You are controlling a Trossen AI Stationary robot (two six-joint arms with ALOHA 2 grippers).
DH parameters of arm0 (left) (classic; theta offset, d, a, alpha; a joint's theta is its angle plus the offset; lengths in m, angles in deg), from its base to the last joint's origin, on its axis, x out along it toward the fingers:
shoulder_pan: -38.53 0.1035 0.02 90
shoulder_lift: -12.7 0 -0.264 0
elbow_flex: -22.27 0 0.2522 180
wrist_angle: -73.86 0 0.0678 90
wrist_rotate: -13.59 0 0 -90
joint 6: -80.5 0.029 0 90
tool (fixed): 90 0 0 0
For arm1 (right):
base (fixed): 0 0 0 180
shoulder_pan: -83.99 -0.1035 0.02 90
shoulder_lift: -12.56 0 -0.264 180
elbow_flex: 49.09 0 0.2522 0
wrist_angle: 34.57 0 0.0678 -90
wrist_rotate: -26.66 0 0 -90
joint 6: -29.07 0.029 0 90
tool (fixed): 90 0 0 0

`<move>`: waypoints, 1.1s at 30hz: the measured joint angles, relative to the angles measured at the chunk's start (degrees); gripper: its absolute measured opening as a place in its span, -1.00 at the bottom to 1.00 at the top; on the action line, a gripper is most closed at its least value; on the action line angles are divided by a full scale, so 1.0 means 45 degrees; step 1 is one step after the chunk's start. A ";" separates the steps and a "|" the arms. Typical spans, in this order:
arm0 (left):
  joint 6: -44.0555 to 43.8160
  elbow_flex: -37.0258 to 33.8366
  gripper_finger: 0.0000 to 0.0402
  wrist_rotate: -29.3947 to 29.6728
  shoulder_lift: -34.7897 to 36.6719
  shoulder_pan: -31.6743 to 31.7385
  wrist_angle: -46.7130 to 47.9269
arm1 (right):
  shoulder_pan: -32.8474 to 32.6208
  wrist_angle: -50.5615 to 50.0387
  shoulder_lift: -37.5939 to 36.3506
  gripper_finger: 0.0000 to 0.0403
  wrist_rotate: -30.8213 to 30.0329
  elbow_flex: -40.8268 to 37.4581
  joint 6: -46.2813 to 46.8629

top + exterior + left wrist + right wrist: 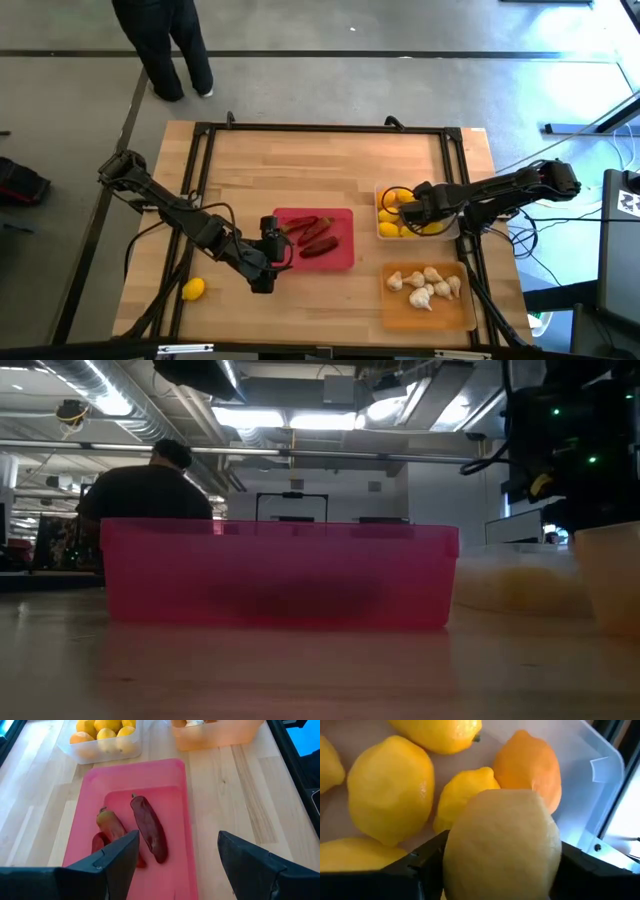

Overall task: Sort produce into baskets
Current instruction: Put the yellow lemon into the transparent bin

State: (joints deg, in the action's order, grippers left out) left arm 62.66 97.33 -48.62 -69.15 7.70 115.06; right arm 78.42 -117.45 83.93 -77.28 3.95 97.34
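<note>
Right gripper [418,208] sits over the clear translucent rectangular tray [383,232] at the right side of the table, with a pale yellow oval lemon [502,845] between its two dark fingers [427,857]; the jaws bracket it on both sides, but whether they press it or have begun to let go cannot be told. The lemon hangs directly above the yellow and orange lemons already in that tray [390,787], so the relation that matters is vertical: the fruit lies straight below the claw and inside the tray's walls, and full release would probably drop it onto the pile. Left gripper [263,262] stands with jaws spread and empty at the near left corner of the red shallow rectangular tray [341,257], facing across it; the dark red elongated chili peppers [148,832] lie in that tray just ahead of its fingertips. One yellow lemon [194,289] lies loose on the wooden table [300,170], near-left, beside the left arm and well apart from the right one; the left arm is judged the nearer for it. The whitish garlic bulbs [425,283] rest in the translucent orange tray [395,311] at near right.
</note>
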 joint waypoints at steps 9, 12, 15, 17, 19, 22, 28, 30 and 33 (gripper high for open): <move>0.0000 0.0000 0.32 0.0000 0.0000 0.0000 0.0039 | -0.0005 -0.0062 0.0024 0.50 0.0340 0.0414 -0.0313; -0.0005 0.0000 0.32 0.0000 0.0000 0.0000 0.0039 | -0.0005 -0.0865 0.0024 0.49 0.0261 0.1117 -0.0324; -0.0010 0.0000 0.32 0.0000 0.0000 0.0000 0.0039 | -0.0010 -0.1890 0.0024 0.46 -0.0170 0.1927 -0.0327; -0.0015 0.0000 0.32 0.0000 0.0000 0.0000 0.0039 | -0.0010 -0.2517 0.0019 0.44 -0.0341 0.2343 -0.0333; -0.0015 0.0000 0.32 0.0000 0.0000 0.0000 0.0039 | -0.0010 -0.2989 0.0019 0.43 -0.0378 0.2603 -0.0310; -0.0019 0.0000 0.32 0.0000 0.0000 0.0000 0.0039 | -0.0010 -0.3565 0.0015 0.39 -0.0240 0.2630 -0.0194; -0.0023 0.0000 0.32 0.0000 0.0000 0.0000 0.0038 | -0.0010 -0.3333 0.0019 0.28 -0.0121 0.2560 -0.0232; -0.0015 0.0000 0.32 0.0000 0.0000 0.0000 0.0034 | -0.0010 -0.3023 0.0019 0.26 -0.0121 0.2560 -0.0337; -0.0015 0.0000 0.32 0.0000 0.0000 0.0000 -0.0004 | -0.0023 -0.2224 0.0019 0.24 -0.0138 0.2560 -0.0692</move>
State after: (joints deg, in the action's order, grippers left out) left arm 62.59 97.33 -48.62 -69.15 7.70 115.04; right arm 78.32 -127.46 84.02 -77.90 15.47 94.23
